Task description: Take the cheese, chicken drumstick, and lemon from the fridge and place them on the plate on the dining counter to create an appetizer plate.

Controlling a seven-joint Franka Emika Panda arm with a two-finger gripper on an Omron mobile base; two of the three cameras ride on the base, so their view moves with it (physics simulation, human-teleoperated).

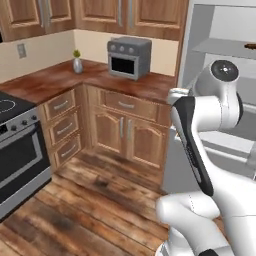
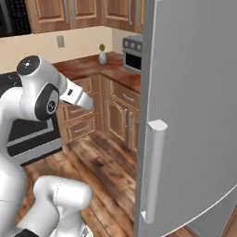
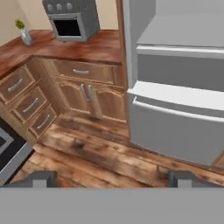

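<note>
Presently hand [image 3: 112,178] wide open, empty, before the fridge [image 3: 175,96].

So the tall light-grey fridge [image 1: 220,75] sits at the right end of the reddish-brown wooden counter [image 1: 60,80], its door [image 2: 194,115] swung open. On the counter right beside it is a boxy grey toaster oven [image 1: 129,56], with a small vase holding a plant [image 1: 77,62] further left in the corner. A stove [image 1: 17,145] stands near left, and drawers [image 1: 62,127] sit under the counter.
</note>
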